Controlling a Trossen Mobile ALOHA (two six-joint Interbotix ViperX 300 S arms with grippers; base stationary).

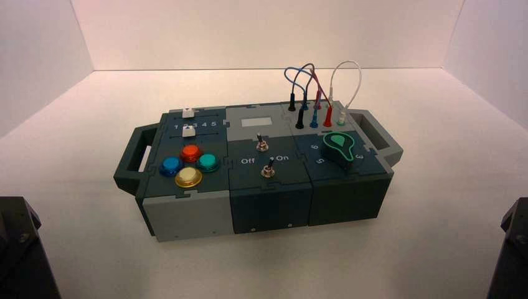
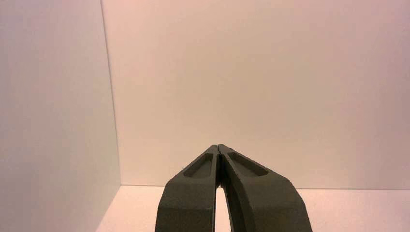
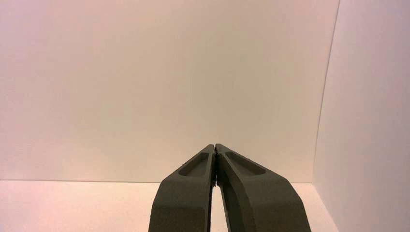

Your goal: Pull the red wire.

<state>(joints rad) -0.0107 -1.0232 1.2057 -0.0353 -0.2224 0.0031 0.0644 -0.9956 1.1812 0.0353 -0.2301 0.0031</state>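
Red wire [image 1: 317,84] plugged in at the box's far right corner, looping up over the sockets, one bright red plug [image 1: 327,116] in the near row, the other in the far row. Crossed by the blue wire [image 1: 297,73] and flanked on the right by the white wire [image 1: 348,71]. Just in front, a green knob [image 1: 339,146]; toward the middle, two toggle switches [image 1: 265,156]; on the left section, four round buttons [image 1: 188,165] and two white sliders [image 1: 187,121]. Box [image 1: 268,205] standing on the white desk [image 1: 436,249], turned slightly.

Left tool [image 2: 219,147] clenched, tips touching, holding nothing, facing the bare wall. Right tool [image 3: 214,146] likewise clenched and holding nothing. Both arms parked at the near corners, well apart from the box.
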